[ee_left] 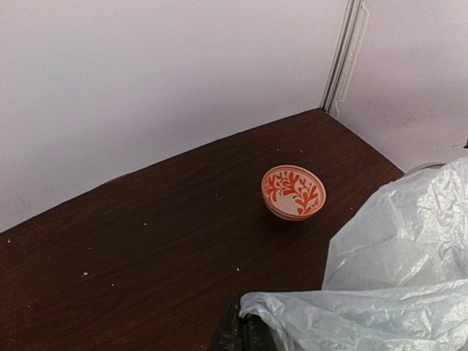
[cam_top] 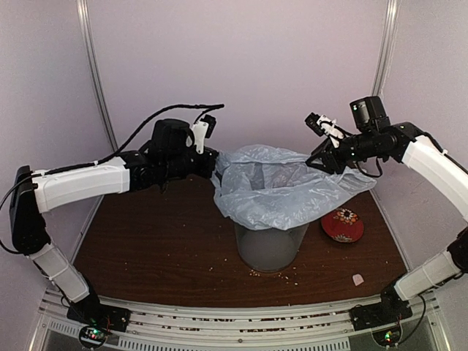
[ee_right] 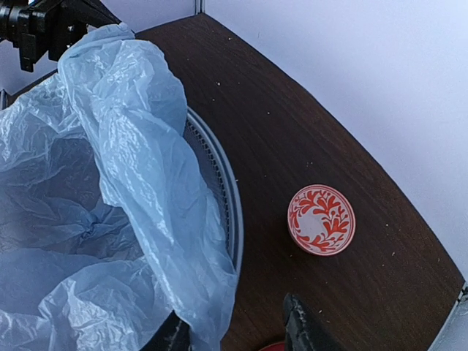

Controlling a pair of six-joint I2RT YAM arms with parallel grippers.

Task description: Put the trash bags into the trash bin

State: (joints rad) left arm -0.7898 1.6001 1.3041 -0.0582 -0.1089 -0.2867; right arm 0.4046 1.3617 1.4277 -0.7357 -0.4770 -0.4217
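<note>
The trash bag point(cam_top: 278, 190) is draped over the mouth of the trash bin point(cam_top: 269, 247), which stands mid-table, its lower wall showing under the plastic; the bag's belly sags inside the rim while its edges are raised on both sides, apparently so that the opening stays wide and the film can be settled down into the basket. The left gripper point(cam_top: 212, 162) sits at the bag's left corner, and in its wrist view the dark fingers point(ee_left: 243, 335) lie together with the plastic coming out of them, so it looks clamped on the film, pulling it taut. The right gripper point(cam_top: 327, 157) is at the opposite edge; its fingers point(ee_right: 301, 327) stand apart, the film only hanging against one. A small red-patterned bowl point(ee_right: 321, 219) and a flat red dish point(cam_top: 342, 225) sit aside on the table point(cam_top: 146, 241), clear of the work. No brand, label or readable writing shows, only the bowl's leaf pattern
</note>
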